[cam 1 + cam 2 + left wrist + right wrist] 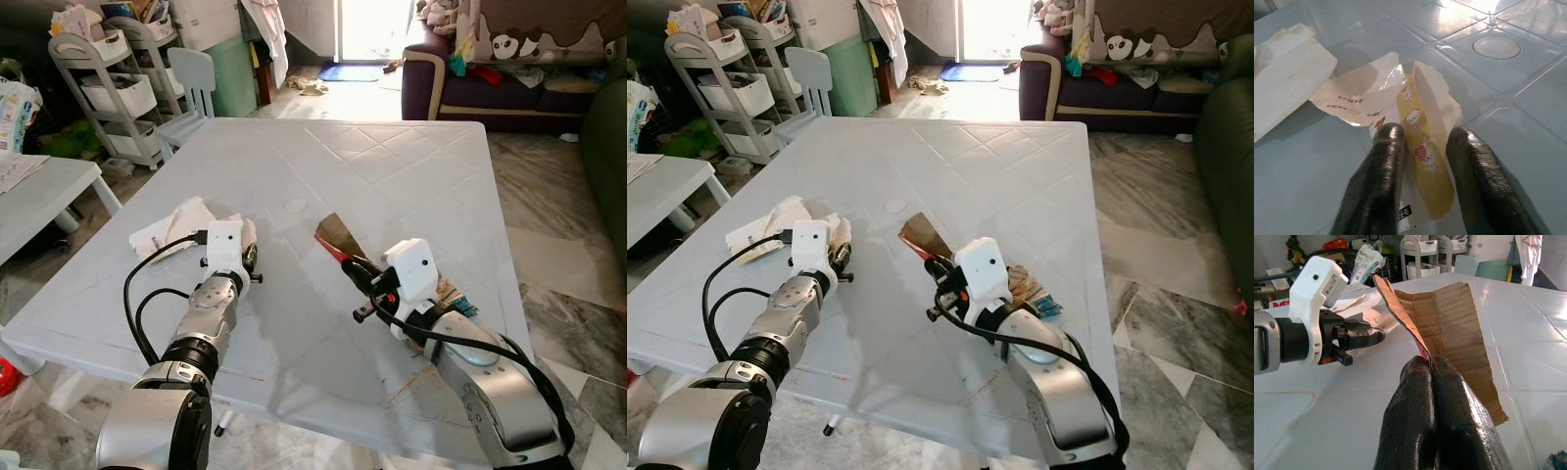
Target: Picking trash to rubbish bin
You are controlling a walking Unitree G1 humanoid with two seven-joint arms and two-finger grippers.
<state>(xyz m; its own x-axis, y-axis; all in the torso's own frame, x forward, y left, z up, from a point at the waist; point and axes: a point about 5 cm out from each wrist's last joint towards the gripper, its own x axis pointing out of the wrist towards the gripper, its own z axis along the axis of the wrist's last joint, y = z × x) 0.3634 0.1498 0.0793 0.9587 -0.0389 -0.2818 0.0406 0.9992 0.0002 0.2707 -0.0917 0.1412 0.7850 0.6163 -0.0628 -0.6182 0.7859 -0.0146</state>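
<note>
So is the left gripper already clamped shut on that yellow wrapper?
No, the left gripper is open, its fingers straddling the yellow wrapper on the table.

The far half of the white table (392, 166) lies bare and open to a reach from either side; nearer in, the left gripper (1422, 147) has its fingers spread around a torn yellow wrapper (1425, 147), with white paper (171, 227) just beside it blocking the left edge; the right gripper (1431, 363), pinched on a brown cardboard piece (1449, 318), stands well apart, leaving a free lane between the arms; a colourful packet (1027, 289) crowds the table's right edge.
</note>
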